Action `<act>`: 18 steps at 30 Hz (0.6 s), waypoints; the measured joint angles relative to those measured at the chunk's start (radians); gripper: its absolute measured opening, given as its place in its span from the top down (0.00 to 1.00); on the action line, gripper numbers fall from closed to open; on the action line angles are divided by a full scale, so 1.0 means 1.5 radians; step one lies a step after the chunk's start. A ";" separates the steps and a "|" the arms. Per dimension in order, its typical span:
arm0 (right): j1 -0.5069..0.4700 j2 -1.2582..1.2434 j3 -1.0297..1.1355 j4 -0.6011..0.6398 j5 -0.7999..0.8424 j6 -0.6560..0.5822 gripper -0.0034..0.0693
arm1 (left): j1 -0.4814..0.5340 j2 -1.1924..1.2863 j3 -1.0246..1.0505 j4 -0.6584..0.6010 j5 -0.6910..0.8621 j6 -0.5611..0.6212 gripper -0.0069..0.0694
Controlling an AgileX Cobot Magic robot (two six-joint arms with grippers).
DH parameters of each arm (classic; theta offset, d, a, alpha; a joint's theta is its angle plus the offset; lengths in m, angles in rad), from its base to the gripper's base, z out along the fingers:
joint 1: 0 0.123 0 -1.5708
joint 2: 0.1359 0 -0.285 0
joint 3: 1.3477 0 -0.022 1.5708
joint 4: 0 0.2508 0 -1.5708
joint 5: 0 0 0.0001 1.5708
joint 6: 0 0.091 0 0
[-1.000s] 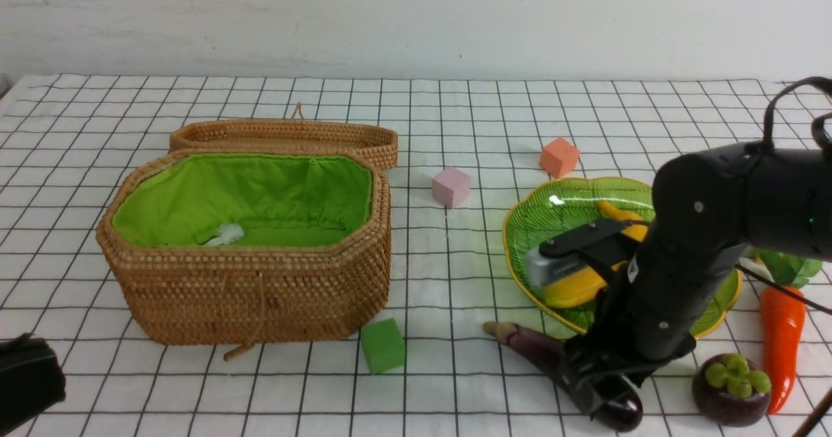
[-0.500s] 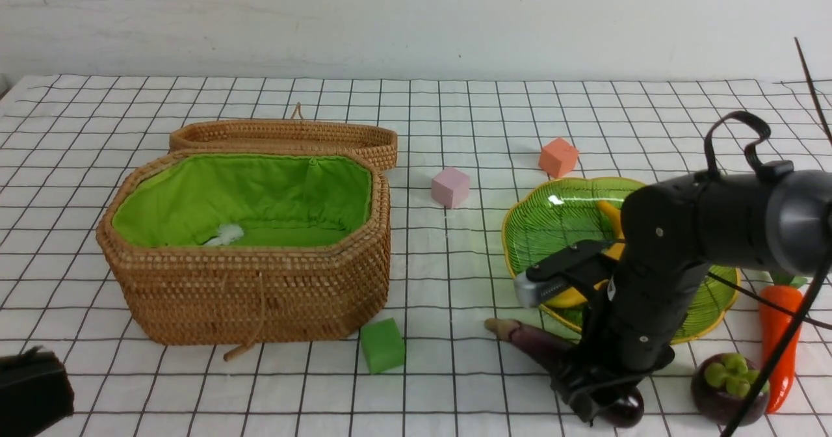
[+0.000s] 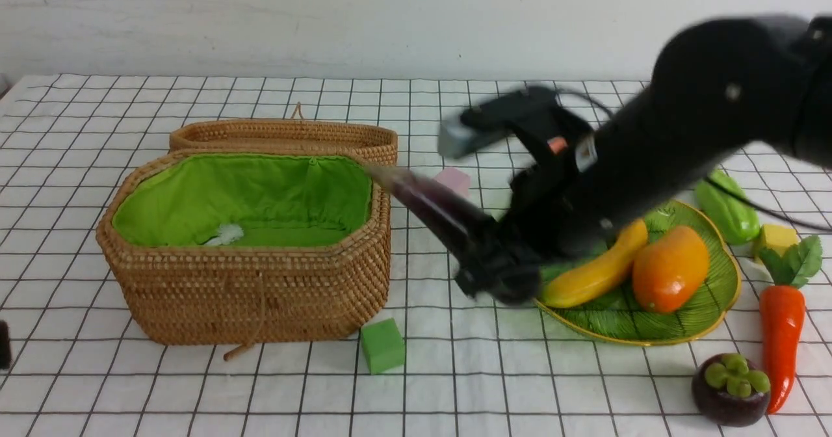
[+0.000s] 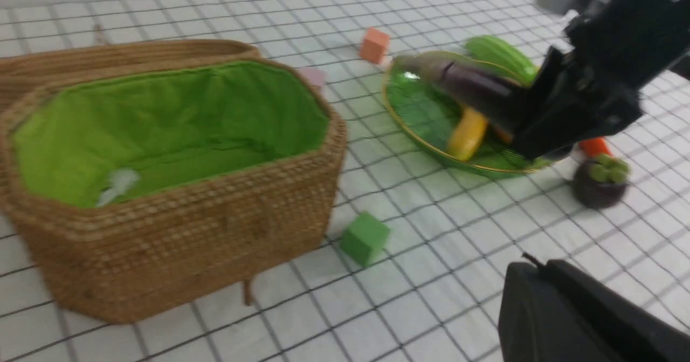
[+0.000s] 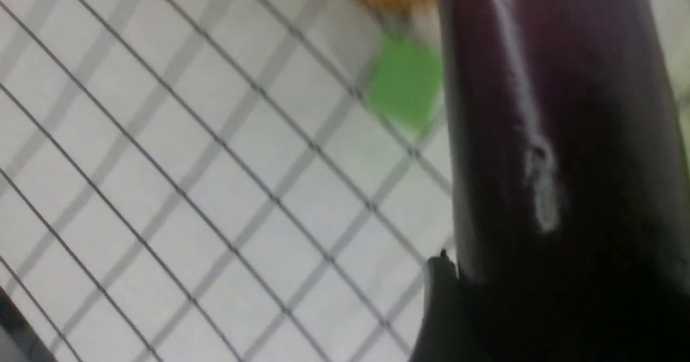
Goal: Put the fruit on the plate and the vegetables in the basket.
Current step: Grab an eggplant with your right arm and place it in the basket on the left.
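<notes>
My right gripper (image 3: 497,274) is shut on the fat end of the dark purple eggplant (image 3: 432,212) and holds it in the air between the green plate (image 3: 650,330) and the open wicker basket (image 3: 253,287), stem toward the basket. The eggplant fills the right part of the right wrist view (image 5: 555,136). The banana (image 3: 595,271) and mango (image 3: 669,268) lie on the plate. The mangosteen (image 3: 729,388), carrot (image 3: 780,333) and gourd (image 3: 727,214) lie on the cloth round the plate. My left gripper (image 4: 533,265) is shut and empty, high at the near left.
A green cube (image 3: 382,344) sits in front of the basket's right corner. A pink cube (image 3: 455,178) shows behind the eggplant, a yellow cube (image 3: 777,238) beside the gourd, an orange cube (image 4: 374,44) behind the plate. The basket lid (image 3: 286,134) lies open at the back.
My right gripper has lifted the eggplant off the cloth in front of the plate and swung it up and left toward the basket. The mango and gourd now show.
</notes>
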 joint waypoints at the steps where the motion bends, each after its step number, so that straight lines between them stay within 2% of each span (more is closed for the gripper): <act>1: 0.021 0.014 -0.065 0.029 -0.042 -0.046 0.36 | 0.000 0.000 0.000 0.078 0.024 -0.066 0.93; 3: 0.039 0.046 -0.117 0.063 -0.084 -0.100 0.36 | 0.000 0.000 0.000 0.153 0.058 -0.135 0.93; 6: 0.060 0.106 -0.188 0.119 -0.168 -0.177 0.36 | 0.000 0.000 0.000 0.208 0.078 -0.194 0.93; 9: 0.073 0.181 -0.234 0.152 -0.244 -0.261 0.36 | 0.000 0.000 0.000 0.216 0.083 -0.211 0.93; 13: 0.074 0.254 -0.247 0.158 -0.301 -0.298 0.36 | 0.000 0.000 0.000 0.184 0.081 -0.210 0.93; 15: 0.074 0.272 -0.247 0.158 -0.317 -0.300 0.29 | 0.000 0.000 0.000 0.165 0.075 -0.199 0.93; 18: 0.074 0.273 -0.247 0.158 -0.320 -0.300 0.09 | 0.000 0.000 0.000 0.141 0.064 -0.177 0.93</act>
